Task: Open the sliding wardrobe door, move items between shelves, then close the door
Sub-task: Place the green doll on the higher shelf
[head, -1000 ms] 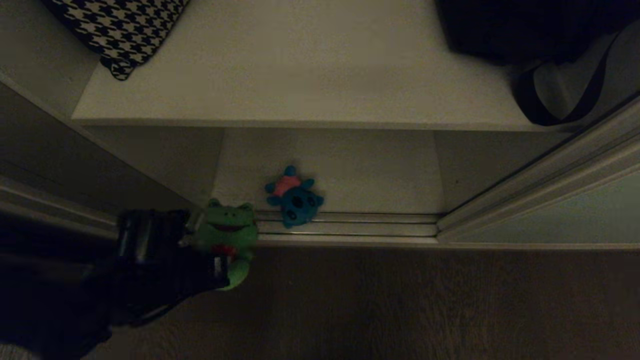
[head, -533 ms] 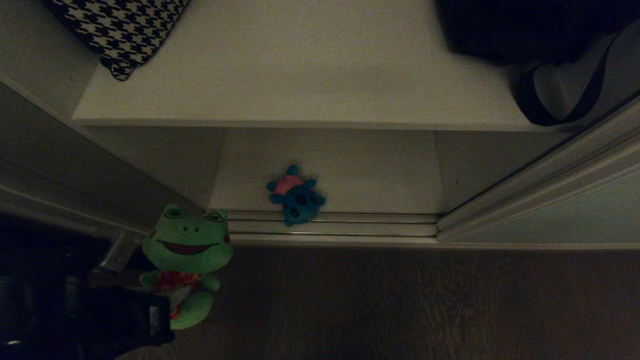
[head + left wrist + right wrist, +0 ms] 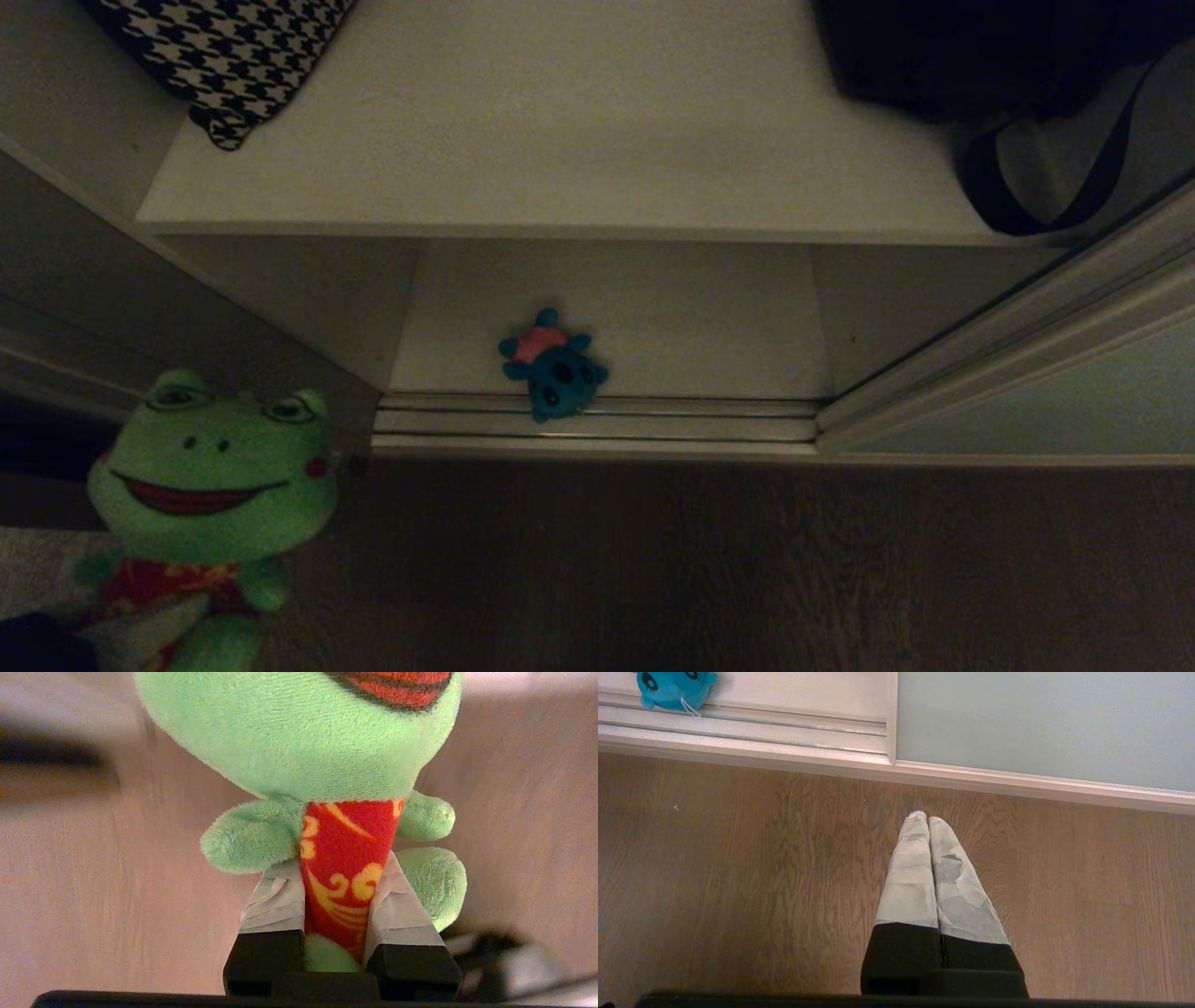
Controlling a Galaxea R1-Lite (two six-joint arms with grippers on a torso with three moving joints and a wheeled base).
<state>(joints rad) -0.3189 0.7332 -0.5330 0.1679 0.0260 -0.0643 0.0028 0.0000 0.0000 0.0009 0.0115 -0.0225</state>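
Left end effector (image 3: 334, 891) gripping the green frog (image 3: 210, 485) above the floor

The blue plush (image 3: 553, 371) is lying at the bottom shelf's (image 3: 672, 317) front edge, on the door track; the sliding wardrobe door (image 3: 1041, 723) is standing open; right end effector (image 3: 928, 820) is hanging pressed together over the floor

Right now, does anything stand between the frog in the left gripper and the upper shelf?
Nothing visible does. The green frog is clamped in the left gripper, the door is slid aside, and the upper shelf is bare in the middle.
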